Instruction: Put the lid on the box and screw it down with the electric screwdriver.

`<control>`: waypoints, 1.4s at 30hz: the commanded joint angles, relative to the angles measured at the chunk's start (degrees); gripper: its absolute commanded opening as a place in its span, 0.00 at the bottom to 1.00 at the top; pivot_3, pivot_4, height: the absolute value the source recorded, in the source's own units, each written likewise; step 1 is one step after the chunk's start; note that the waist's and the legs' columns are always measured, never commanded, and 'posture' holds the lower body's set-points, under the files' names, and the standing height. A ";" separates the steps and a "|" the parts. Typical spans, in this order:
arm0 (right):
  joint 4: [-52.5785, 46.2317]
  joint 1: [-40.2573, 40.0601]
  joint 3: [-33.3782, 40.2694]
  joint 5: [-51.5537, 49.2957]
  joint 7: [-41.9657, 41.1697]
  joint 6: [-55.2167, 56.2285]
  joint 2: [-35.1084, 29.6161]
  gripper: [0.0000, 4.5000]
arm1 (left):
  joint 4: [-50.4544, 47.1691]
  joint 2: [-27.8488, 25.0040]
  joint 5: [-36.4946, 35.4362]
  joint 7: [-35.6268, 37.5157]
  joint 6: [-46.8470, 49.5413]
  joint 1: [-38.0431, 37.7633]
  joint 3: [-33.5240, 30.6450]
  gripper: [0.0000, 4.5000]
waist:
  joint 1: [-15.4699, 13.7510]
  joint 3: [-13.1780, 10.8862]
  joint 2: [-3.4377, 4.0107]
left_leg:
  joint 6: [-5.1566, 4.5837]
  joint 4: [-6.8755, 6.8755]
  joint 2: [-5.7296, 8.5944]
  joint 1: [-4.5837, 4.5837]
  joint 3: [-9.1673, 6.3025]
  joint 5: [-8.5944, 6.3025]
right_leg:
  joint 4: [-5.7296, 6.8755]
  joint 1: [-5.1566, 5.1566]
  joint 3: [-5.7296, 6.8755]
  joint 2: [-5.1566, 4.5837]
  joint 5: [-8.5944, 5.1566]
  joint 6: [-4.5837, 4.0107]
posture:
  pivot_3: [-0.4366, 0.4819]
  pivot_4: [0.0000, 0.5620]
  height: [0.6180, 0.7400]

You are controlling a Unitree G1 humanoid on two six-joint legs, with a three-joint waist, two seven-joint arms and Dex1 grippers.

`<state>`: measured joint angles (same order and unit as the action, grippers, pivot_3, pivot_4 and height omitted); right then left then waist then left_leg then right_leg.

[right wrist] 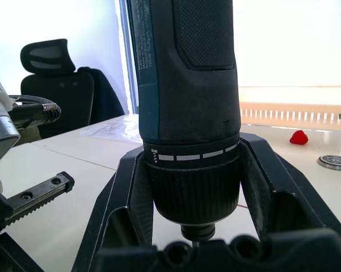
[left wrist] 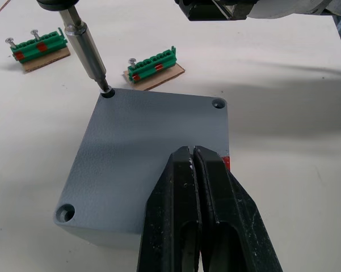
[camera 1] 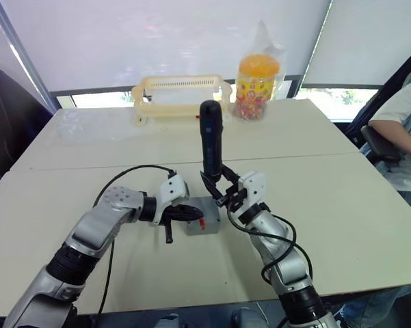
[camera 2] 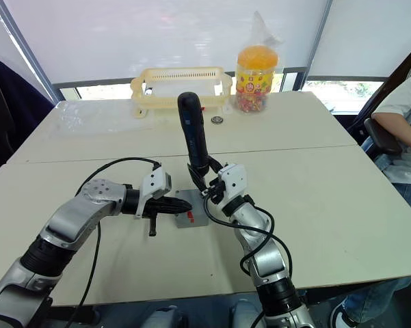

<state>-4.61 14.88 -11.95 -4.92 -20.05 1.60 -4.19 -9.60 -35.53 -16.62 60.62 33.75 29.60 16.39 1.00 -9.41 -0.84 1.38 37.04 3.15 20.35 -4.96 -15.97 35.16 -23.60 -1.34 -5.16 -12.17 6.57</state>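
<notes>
**Screwdriver bit seated in a lid corner while the left gripper presses down**

Nearest the robot, on the pale table [camera 1: 342, 225], the grey box [camera 1: 204, 226] sits between the two arms with the lid [left wrist: 153, 153] lying flat on top of it, edges lined up. A small red mark shows on the box's side. In the left wrist view three corner screw holes of the lid are visible.

The left gripper [camera 1: 189, 212] reaches in from the robot's left, its two black fingers [left wrist: 181, 215] pressed together with nothing between them, lying on the lid's top surface.

The right gripper [camera 2: 206, 183] stands just beyond the box, its fingers clamped around the lower collar of the electric screwdriver [camera 1: 211, 140]. The tool stands nearly upright, tilted slightly, and its thin metal bit [left wrist: 86, 52] comes down into one of the lid's corner holes, the tip touching the hole.

Just beside the box, two small green screw holders [left wrist: 154, 63] on cardboard bases lie on the table, one carrying two screws, the other one screw.

Farther back, a cream basket [camera 1: 181, 97] stands near the window, with a small round metal part [camera 2: 217, 120] close to it. A clear jar with an orange lid [camera 1: 257, 85] stands beside the basket. A person [camera 1: 403, 123] sits at the table's right edge.
</notes>
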 commanded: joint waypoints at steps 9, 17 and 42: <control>5.62 -3.08 0.76 -0.14 0.52 -4.52 -0.27 0.38 | 0.15 -0.27 0.78 -0.42 0.52 -0.27 0.26 0.01 | -0.01 0.03 -0.02 | -0.05 0.00 -0.04 -0.09 -0.06 -0.04 | 0.00 0.12 0.02 -0.01 -0.18 0.01 | 0.48 0.27 1.00; 5.78 -3.91 0.79 -1.50 0.60 -5.93 0.47 0.38 | 0.36 -0.36 0.83 -0.52 0.55 -0.27 0.22 0.01 | -0.01 0.04 -0.03 | -0.04 0.00 -0.08 -0.10 -0.08 -0.04 | -0.01 0.13 0.03 -0.02 -0.23 0.08 | 0.48 0.27 1.00; 5.81 -5.61 -0.90 -0.90 0.40 -5.46 0.23 0.38 | 0.40 -0.28 0.76 -0.47 0.76 -0.23 0.16 0.01 | 0.00 0.32 -0.01 | -0.04 -0.05 -0.14 -0.10 -0.13 -0.07 | -0.05 0.14 0.06 -0.05 -0.41 0.15 | 0.48 0.27 1.00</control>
<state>-4.86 13.29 -11.56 -7.48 -19.48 0.57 -2.96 -9.05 -35.57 -16.19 60.03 34.34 29.60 16.43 1.00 -9.09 -0.85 1.34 36.99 3.01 20.25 -5.09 -16.04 35.11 -23.47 -1.28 -5.22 -12.59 6.73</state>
